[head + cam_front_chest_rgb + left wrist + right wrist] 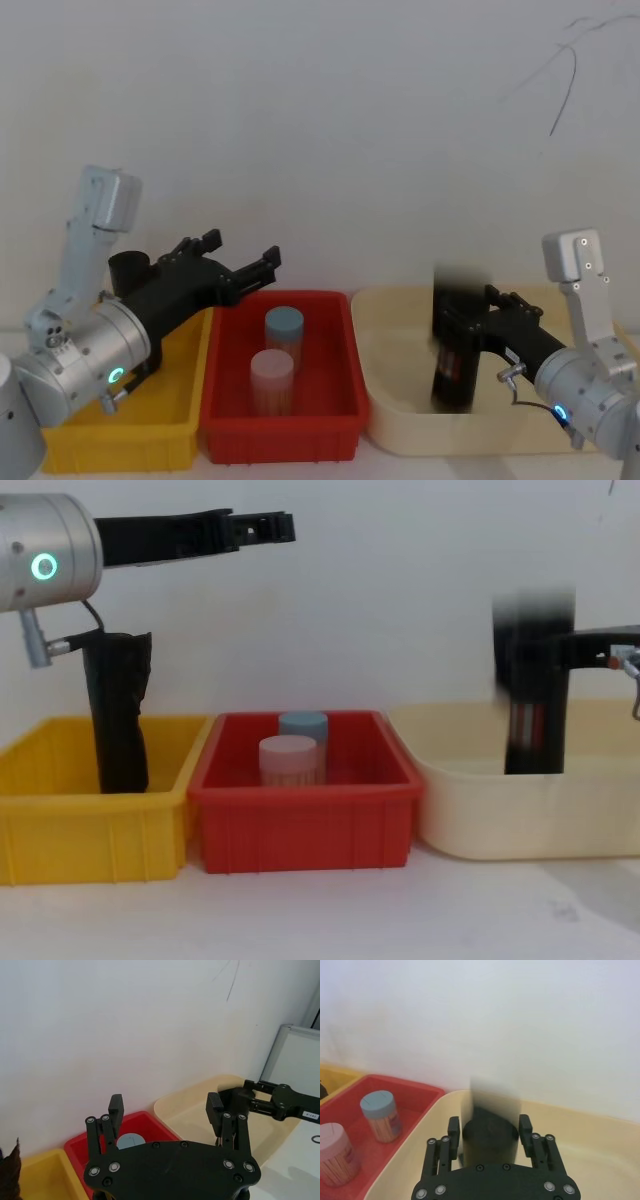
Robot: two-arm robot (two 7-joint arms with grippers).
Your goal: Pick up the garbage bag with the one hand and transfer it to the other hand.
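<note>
My right gripper (489,1130) has let go of the garbage bag (532,730), which is falling upright into the cream tub (400,420) with its lower end hidden behind the wall. My left gripper (243,252) hangs above the red bin, jaws spread and empty, well apart from the bag.

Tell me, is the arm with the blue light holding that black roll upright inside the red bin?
No, and it is not the bin you name. The right gripper, on the blue-lit arm, has let go of the garbage bag, which is falling upright into the cream tub, as the head view shows.
</note>
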